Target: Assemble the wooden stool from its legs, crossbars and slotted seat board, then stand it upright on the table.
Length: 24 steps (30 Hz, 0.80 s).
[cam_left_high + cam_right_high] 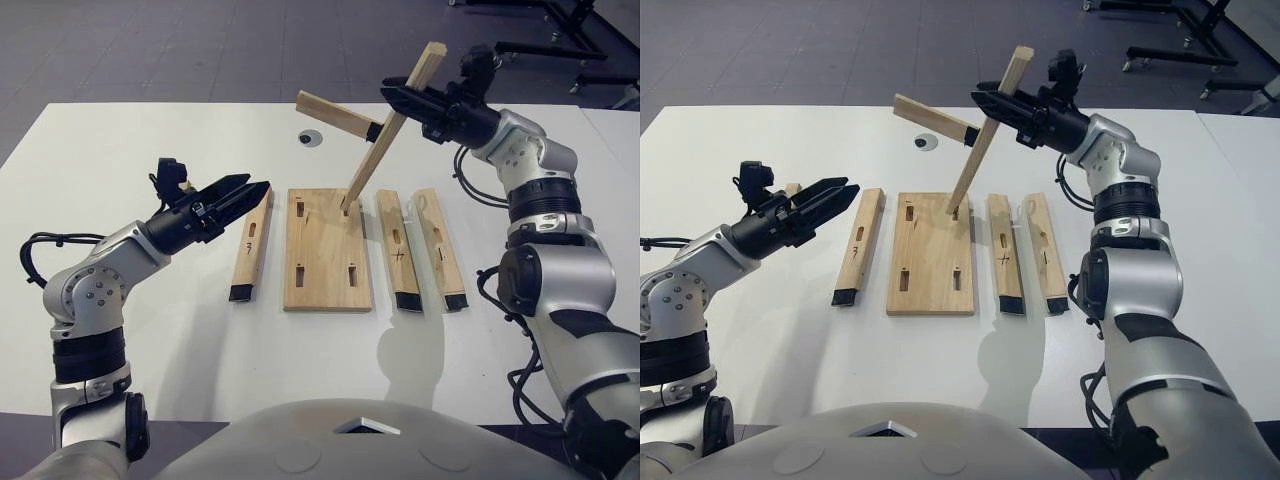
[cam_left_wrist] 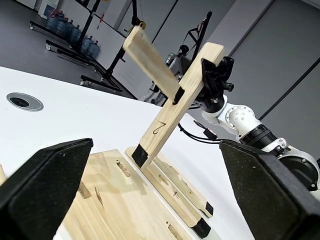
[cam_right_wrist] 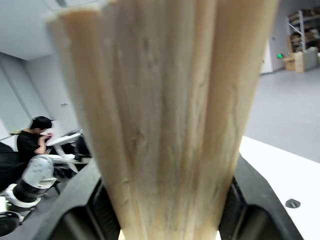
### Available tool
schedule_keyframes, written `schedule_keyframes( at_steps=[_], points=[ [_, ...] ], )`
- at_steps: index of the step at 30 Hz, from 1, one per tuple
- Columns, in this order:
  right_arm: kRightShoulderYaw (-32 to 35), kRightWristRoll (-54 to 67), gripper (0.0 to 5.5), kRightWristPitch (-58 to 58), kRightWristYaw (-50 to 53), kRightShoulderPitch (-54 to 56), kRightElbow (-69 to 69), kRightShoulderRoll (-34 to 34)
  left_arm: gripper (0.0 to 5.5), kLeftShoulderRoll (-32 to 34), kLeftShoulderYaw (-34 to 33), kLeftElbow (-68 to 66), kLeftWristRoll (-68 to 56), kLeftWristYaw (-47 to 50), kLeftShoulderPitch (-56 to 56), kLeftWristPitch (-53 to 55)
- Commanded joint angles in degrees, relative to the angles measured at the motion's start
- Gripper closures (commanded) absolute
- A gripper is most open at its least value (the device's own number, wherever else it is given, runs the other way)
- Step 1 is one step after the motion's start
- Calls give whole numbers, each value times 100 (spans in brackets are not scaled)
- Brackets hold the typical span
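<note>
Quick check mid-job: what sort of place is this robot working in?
Most likely a robotics lab or test hall, not a home: a white table on a grey floor, black equipment stands behind it, and large water bottles on the floor beyond.

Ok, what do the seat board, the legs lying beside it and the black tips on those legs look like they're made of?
Seat board: pale unpainted wood with a matte look and visible grain lines; whether it is solid or plywood cannot be told.
Legs: the same light bare wood, with grain streaks along their length.
Black tips: dark matte ends, possibly rubber caps or paint; the look leaves that open.
</note>
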<state>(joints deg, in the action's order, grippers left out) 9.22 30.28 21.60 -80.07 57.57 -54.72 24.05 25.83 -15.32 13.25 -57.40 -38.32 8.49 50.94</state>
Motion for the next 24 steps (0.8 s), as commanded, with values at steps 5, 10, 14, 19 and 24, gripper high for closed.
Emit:
schedule_keyframes(
  at_steps=[5,10,14,19,24],
  points=[
    [-40,-442,344,-1014,-1011,494,-651,-24,85,0,121,103,51,6,-89,-83],
    [-45,-831,344,-1781,-1122,518,-1105,-11,85,3,194,121,64,-1,-102,-89],
    [110,-860,344,-2019,-1119,560,-1320,-60,85,5,207,93,61,-19,-120,-107],
    [259,-875,344,-2140,-1129,572,-1432,-212,85,-40,259,94,70,-18,-155,-136],
    [299,-942,344,-2212,-1138,492,-1437,-234,85,-33,888,577,515,59,-424,-207]
  ],
)
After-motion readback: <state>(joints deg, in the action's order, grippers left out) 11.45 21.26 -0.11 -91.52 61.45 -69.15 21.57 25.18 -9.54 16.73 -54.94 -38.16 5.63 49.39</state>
